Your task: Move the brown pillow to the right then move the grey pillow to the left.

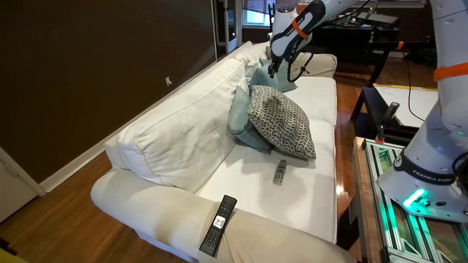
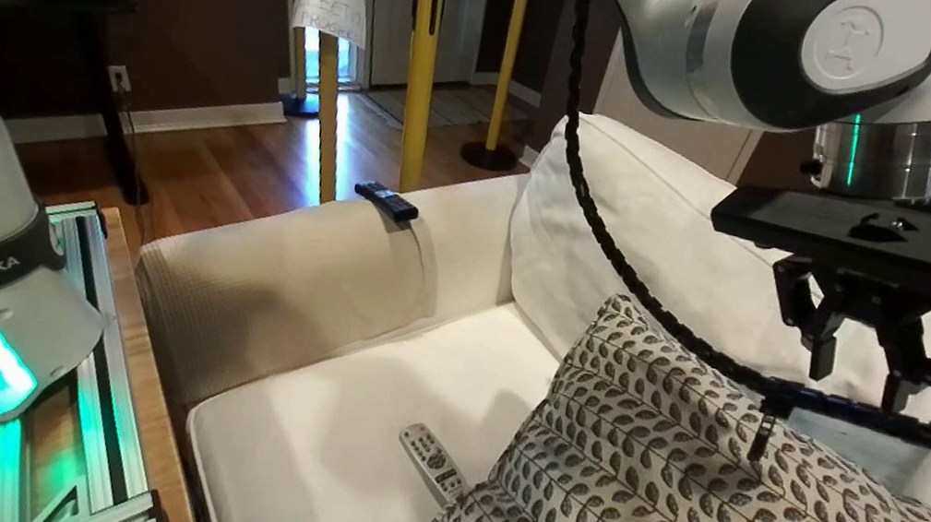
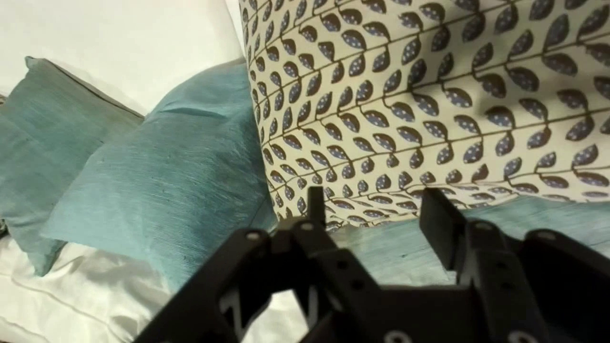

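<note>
Brown pillow [image 1: 283, 122]: leaf-patterned, tilted on the seat, leaning back on a grey pillow [image 1: 240, 113].
Other grey ones: in the wrist view a second grey pillow [image 3: 176, 157] meets its side, and a third grey pillow [image 3: 62, 133] lies past that. I can't tell which the task means.
Gripper [image 2: 858, 377]: fingers well parted, nothing between them. I have it hanging just above the brown pillow's top edge, with no contact that I can make out.
Step in hand: the first, I judge, getting hold of the brown pillow to shift it right; the grey one comes after.
Next move: the fingers are spread along that edge rather than across it, so I'd turn the wrist or plan on bunching cloth, then lower and squeeze. With grey fabric so close behind, I could catch both.
Sofa [image 1: 252, 186]: white and soft-looking; a grey remote [image 1: 280, 172] lies just beside the brown pillow, a black remote [image 1: 218, 226] on the armrest [image 1: 153, 204].
Room: dark brown wall [image 1: 109, 65], wood floor [image 1: 84, 215]; in an exterior view, yellow posts [image 2: 419, 95] before a door [image 2: 458, 26].
</note>
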### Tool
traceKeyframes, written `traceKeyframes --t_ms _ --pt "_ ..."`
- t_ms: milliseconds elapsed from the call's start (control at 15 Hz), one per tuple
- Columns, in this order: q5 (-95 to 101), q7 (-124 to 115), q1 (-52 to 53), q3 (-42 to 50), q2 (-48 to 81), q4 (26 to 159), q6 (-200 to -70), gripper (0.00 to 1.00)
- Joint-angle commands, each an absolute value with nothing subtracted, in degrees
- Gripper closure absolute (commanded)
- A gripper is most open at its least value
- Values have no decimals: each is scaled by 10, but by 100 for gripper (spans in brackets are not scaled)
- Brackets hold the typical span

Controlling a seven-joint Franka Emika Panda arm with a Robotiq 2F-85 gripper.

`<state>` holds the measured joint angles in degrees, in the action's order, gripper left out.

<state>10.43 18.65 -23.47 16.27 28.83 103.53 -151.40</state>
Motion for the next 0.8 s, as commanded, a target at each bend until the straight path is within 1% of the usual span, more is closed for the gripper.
traceKeyframes --t_ms 0,133,333,400,733 --pt "54 186 -251 122 301 1013 -1477 12" --pt "-4 182 -262 93 309 1008 -1441 0" --pt "-78 165 -269 69 332 985 -1396 0" --pt "-42 175 -253 89 309 1013 -1426 0" --pt "-68 169 -259 78 327 995 -1413 0"
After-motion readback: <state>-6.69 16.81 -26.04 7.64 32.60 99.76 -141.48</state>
